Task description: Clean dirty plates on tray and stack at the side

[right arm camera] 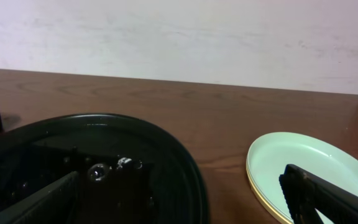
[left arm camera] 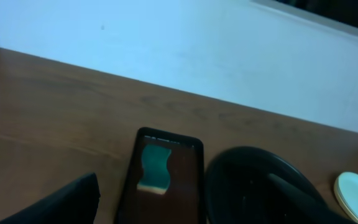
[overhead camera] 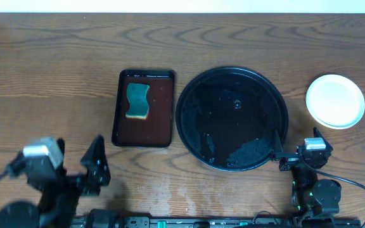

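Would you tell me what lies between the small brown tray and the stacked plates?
The round black tray lies there, as the overhead view shows.

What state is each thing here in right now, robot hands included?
plates: stacked beside the black tray, top one clean-looking.
black tray: holds no plates.
sponge: lying flat in the brown tray.
left gripper: open, empty.
right gripper: open, empty.

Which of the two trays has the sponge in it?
The smaller rectangular dark brown tray, left of the round black tray; the sponge lies in its far half.
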{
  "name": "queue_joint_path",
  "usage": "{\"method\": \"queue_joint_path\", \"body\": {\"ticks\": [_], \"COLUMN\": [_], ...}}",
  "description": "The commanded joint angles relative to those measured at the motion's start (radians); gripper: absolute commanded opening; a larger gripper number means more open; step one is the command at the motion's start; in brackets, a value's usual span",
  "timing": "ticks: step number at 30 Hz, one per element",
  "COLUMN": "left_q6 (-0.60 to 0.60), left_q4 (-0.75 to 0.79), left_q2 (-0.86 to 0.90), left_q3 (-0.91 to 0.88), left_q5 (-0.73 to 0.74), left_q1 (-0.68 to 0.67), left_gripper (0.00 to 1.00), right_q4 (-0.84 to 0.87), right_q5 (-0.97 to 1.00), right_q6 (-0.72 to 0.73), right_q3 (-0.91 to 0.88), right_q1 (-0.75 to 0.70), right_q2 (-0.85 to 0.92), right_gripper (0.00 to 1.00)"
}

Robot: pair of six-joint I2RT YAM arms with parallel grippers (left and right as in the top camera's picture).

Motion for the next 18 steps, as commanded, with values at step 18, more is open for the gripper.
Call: {"method": "queue_joint_path", "body": {"ticks": [18], "left_q6": [-0.108], "left_q4": [0.652], "left_q2": [-0.399], "left_q3": [-0.62], "left_q5": [0.006], "left_q1": [0.098], "left_gripper": [0.84], "right_q4": [-0.004], "right_q5": [0.006], "right_q6": [-0.009], "right_q3": [-0.001], "right_q1": [0.009], "right_q2": [-0.007], "right_gripper": [0.99]}}
